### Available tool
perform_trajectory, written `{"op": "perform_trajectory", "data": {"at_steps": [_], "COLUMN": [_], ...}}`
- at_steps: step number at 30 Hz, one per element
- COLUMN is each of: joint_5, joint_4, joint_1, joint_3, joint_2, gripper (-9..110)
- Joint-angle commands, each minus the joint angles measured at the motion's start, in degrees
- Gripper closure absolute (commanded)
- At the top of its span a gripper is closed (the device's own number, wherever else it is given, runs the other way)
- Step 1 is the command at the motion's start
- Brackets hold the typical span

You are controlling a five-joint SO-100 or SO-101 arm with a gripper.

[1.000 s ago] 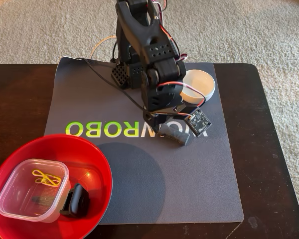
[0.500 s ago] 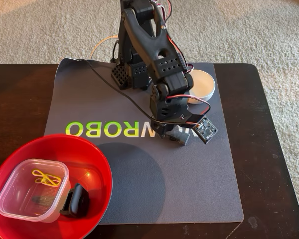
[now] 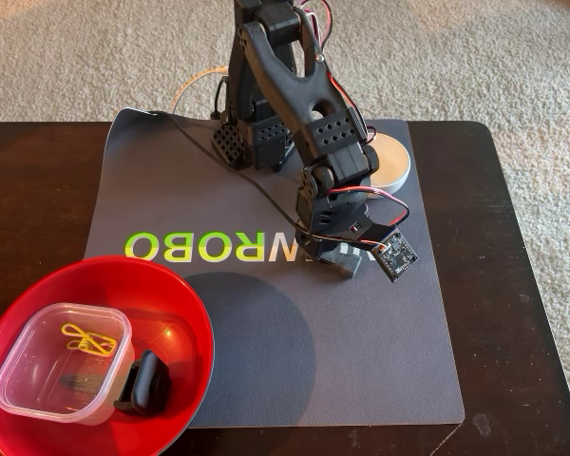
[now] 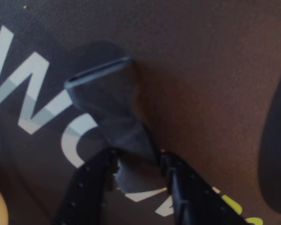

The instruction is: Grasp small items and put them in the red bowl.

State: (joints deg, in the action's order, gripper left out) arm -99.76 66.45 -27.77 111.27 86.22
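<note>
The short dark grey rounded block (image 3: 348,262) lies on the grey mat on the right part of the printed letters. My gripper (image 3: 329,255) is down over it. In the wrist view the block (image 4: 105,91) stretches away from me, and its narrow near end sits between both fingers of the gripper (image 4: 138,164), which press its sides. The red bowl (image 3: 185,318) stands at the front left corner. Inside it are the clear square tub (image 3: 33,375) with the yellow wire clip (image 3: 85,338), and beside the tub the black bracket (image 3: 144,382).
A small white bowl (image 3: 396,160) stands behind my arm at the mat's back right. The grey mat (image 3: 361,351) covers the middle of a dark wooden table (image 3: 518,285). Carpet lies beyond the table's far edge. A black cable (image 3: 195,152) runs across the mat's back left.
My arm has swung lower and slightly right, bringing the gripper down onto the grey block. The block has barely shifted. The bowl and its contents are unchanged.
</note>
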Motion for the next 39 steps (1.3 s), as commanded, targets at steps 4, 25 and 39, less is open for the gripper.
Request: {"op": "perform_trajectory", "data": {"at_steps": [4, 25, 39], "joint_5": [6.0, -9.9, -11.8], "joint_4": [-1.3, -2.4, -14.9], "joint_1": [0.0, 4.3, -0.5], "joint_3": [0.6, 25.6, 7.8], "joint_2": [5.3, 37.2, 5.4], "gripper": [101, 76, 75]}}
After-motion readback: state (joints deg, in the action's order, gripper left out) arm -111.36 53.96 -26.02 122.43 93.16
